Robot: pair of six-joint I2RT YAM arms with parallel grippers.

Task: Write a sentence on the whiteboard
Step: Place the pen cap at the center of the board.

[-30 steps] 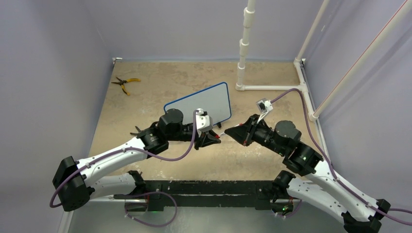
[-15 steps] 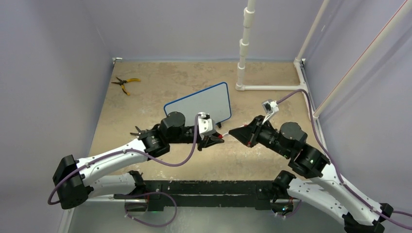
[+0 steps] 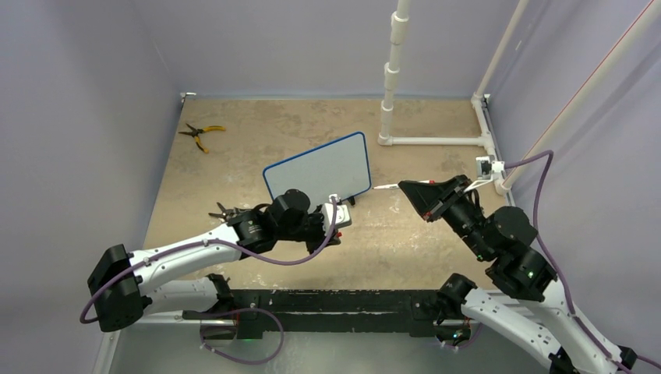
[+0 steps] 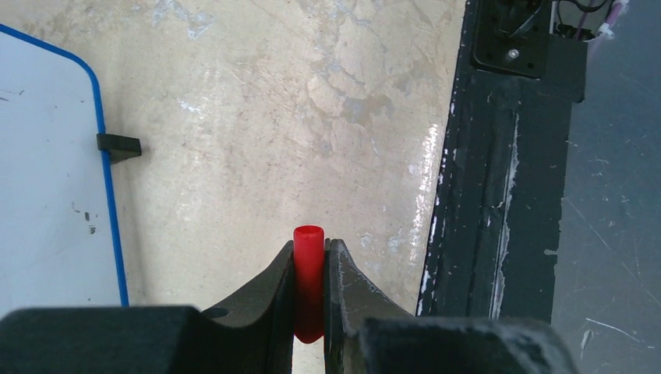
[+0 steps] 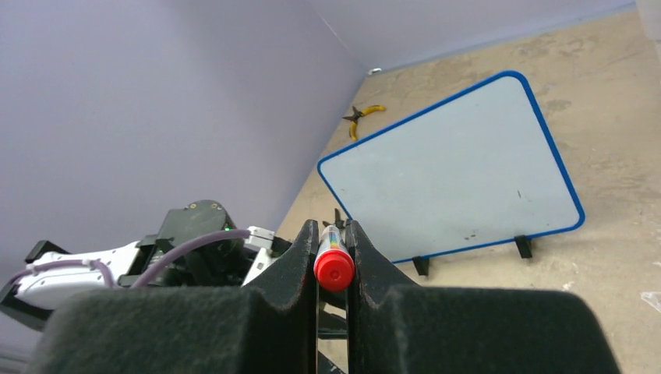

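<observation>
The whiteboard point(image 3: 318, 167) stands tilted on its black feet mid-table, blue-framed; its face shows only a few dark specks, and the sentence is not in view. It also appears in the right wrist view point(image 5: 452, 179) and at the left edge of the left wrist view point(image 4: 47, 195). My left gripper point(image 3: 331, 226) sits just in front of the board, shut on a red marker cap point(image 4: 309, 280). My right gripper point(image 3: 405, 187) hovers right of the board, shut on the uncapped marker point(image 5: 334, 261), whose tip point(image 3: 376, 188) points left toward the board's right edge.
Yellow-handled pliers point(image 3: 201, 134) lie at the far left corner. A white pipe frame point(image 3: 390, 93) rises at the back right and runs along the right side. A black rail point(image 3: 335, 300) lines the near edge. Purple walls enclose the table.
The two grippers, meeting tip to tip a second ago, have separated. The right arm drew back to the right and up with the marker; the left gripper turned down with the cap.
</observation>
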